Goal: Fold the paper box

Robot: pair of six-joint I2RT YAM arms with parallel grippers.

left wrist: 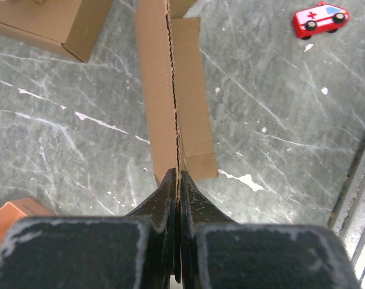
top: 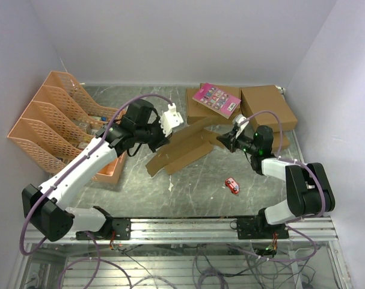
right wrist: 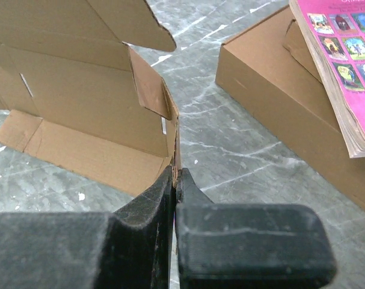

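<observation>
The paper box (top: 183, 146) is a brown die-cut cardboard piece, partly raised, in the middle of the table. My left gripper (top: 164, 136) is shut on its upper left panel; in the left wrist view (left wrist: 178, 178) the thin edge of the paper box (left wrist: 170, 102) runs straight out from between the closed fingers. My right gripper (top: 229, 139) is shut on its right end; in the right wrist view (right wrist: 176, 173) the closed fingers pinch an upright side flap of the paper box (right wrist: 80, 114), whose inner walls and a curved flap stand to the left.
Two larger brown boxes (top: 267, 106) stand at the back right, one bearing a pink booklet (top: 216, 99). Orange file racks (top: 56, 117) line the left. A small red toy ambulance (top: 231, 185) lies near the front. An orange box (top: 107, 170) sits under my left arm.
</observation>
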